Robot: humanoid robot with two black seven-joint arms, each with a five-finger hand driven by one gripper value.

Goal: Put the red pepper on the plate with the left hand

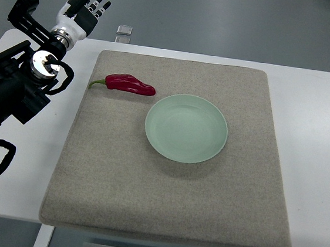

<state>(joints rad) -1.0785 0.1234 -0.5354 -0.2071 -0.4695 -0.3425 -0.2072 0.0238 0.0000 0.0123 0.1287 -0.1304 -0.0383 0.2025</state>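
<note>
Scene: We looked steeply down on a white desk (316, 145) covered by a grey felt mat (168, 206).
Left hand: We saw the left hand (88, 0) in the upper left of the frame, past the desk's far edge, fingers extended and loosely spread, holding nothing.
Right hand: It did not show anywhere in the frame.
Red pepper: The red pepper (130, 84) lay on its side on the mat in the upper left, green stem pointing toward the frame's left edge, its tip just beside the plate's rim but apart from it.
Plate: The pale green plate (186, 128) sat empty near the middle of the mat.
Stage: We judged the reach had not begun; the hand was well apart from the pepper.
Risk: We thought the tapered, glossy pepper could roll or slip from a shallow pinch; fingers pressing down might drag the mat; a low carry could clip the rim and shove the plate.
Other: A small clear object (124, 32) sat at the desk's far edge.
</note>
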